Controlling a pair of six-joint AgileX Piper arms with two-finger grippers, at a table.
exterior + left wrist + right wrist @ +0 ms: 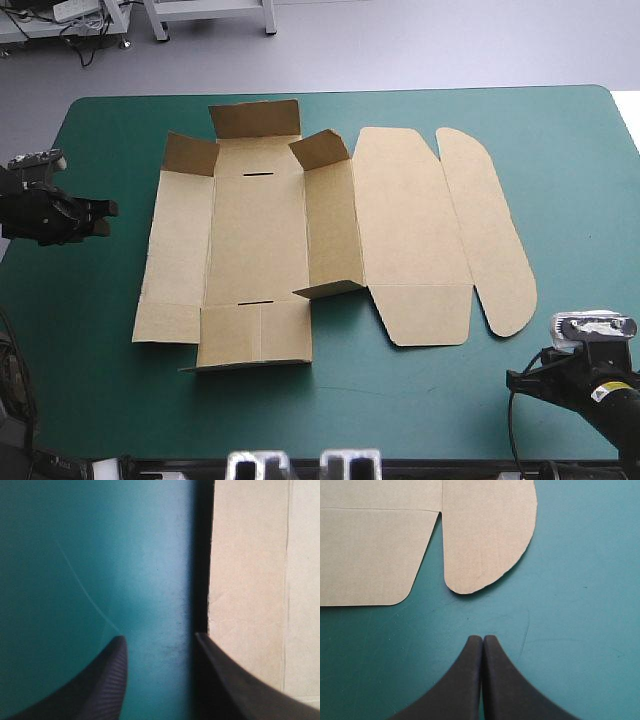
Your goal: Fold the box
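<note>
**Box mostly flat, nearly all the folding left to do**

The box (255,240) is lying near the middle of the teal-green cover (400,415), spread open and largely flat. A few panels are standing partly up. These are the far end flap (255,118), the two small corner tabs beside it, and the inner long wall (335,225) between base and lid, which is leaning rather than standing upright. The left long wall (180,245) and the lid (410,230) with its rounded tuck flap (490,230) are lying flat. The near end flap (255,335) seems to be lifting slightly, though the high view makes that hard to judge.

The left gripper (159,636) is hovering low just off the box's left edge, its fingers spread partway and holding nothing. The right gripper (482,638) is sitting toward the table's near right corner, fingers pressed together and empty, with the rounded tuck flap a little ahead of it.

As I read it, almost everything is remaining to be done. That means raising both long walls, bringing the end flaps up and tucking them, and forming the tray.
</note>
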